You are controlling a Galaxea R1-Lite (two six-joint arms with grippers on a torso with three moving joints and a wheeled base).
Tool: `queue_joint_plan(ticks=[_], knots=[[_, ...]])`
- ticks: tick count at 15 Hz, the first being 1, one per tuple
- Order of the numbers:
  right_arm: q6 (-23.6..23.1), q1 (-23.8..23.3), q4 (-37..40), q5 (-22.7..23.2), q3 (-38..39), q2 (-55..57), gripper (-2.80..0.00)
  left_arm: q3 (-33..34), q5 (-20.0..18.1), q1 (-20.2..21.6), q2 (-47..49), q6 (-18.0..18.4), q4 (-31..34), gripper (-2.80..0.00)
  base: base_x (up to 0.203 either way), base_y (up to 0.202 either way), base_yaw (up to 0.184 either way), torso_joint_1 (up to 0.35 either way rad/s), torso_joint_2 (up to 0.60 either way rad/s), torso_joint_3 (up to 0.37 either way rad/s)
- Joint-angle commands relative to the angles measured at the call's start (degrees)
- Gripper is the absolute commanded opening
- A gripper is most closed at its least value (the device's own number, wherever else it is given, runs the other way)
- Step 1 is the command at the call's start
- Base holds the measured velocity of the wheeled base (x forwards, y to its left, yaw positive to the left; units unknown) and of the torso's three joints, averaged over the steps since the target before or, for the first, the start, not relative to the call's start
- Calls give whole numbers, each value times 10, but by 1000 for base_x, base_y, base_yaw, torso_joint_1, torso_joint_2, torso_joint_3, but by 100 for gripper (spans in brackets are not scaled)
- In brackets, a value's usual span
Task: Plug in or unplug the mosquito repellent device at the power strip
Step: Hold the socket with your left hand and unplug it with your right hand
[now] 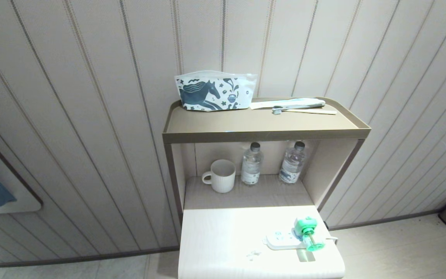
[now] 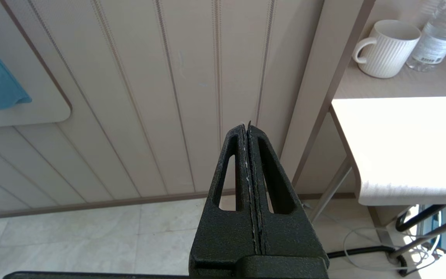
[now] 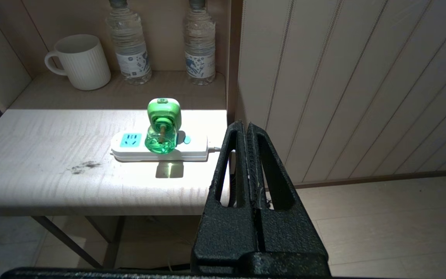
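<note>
The mosquito repellent device, green-topped with a translucent green bottle, stands plugged into the white power strip on the low white table. One light-blue socket face beside it is free. My right gripper hangs shut and empty off the table's right front corner, well short of the strip. My left gripper is shut with nothing in it, left of the table, over the floor. Neither arm shows in the head view.
On the shelf behind the table stand a white ribbed mug and two clear water bottles. The top tray holds a horse-print pouch and a toothbrush. Cables lie on the floor under the table.
</note>
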Motion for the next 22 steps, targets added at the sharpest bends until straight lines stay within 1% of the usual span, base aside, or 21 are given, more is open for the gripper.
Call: queue_joint_plan(ticks=[1,19,21,22], knots=[[0,0,0,0,0,2,-280,0,0,0,0,0,0,-280,0,0,0,0,0,0],[-6,1,1,5,-2,2,-280,0,0,0,0,0,1,-280,0,0,0,0,0,0],[-10,1,13,9,-14,1,-280,0,0,0,0,0,1,-280,0,0,0,0,0,0],[-11,1,28,14,-41,3,-280,0,0,0,0,0,0,-280,0,0,0,0,0,0]])
